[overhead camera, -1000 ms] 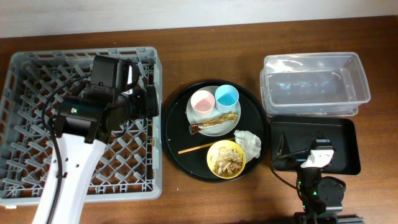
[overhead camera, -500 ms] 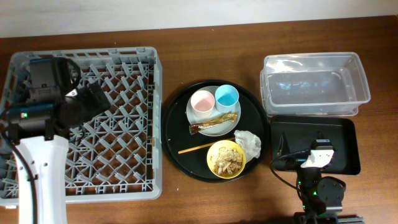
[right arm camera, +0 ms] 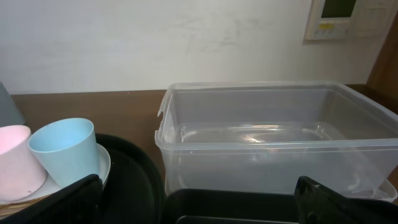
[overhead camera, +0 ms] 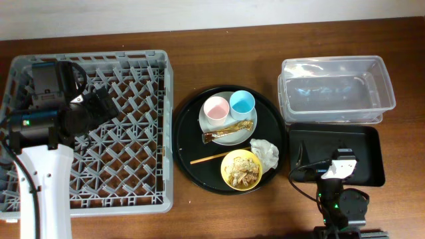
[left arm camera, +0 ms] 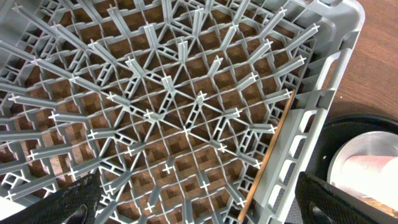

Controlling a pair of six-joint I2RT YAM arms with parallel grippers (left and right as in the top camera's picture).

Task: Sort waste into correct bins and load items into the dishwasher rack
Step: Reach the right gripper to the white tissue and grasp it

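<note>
One wooden stick is already in the rack, and the tight cluster on the large round black tray [overhead camera: 186, 143] is our risk.
Left gripper [left arm camera: 211, 200] hangs over the big grey lattice dishwasher rack [overhead camera: 139, 63] at left, jaws wide apart and empty. Right gripper [right arm camera: 202, 202] sits near right, jaws also apart. The shiny gold-brown snack wrapper [overhead camera: 229, 131] lies on the pale round plate [overhead camera: 207, 126], just beside the small pink cup [overhead camera: 216, 108] and small light-blue cup [overhead camera: 242, 103], possibly touching them. A sloppy pinch there could tip a cup.

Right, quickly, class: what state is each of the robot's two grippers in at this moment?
Left gripper: open, holding nothing, above the large square grey plastic rack.
Right gripper: open, holding nothing.
</note>
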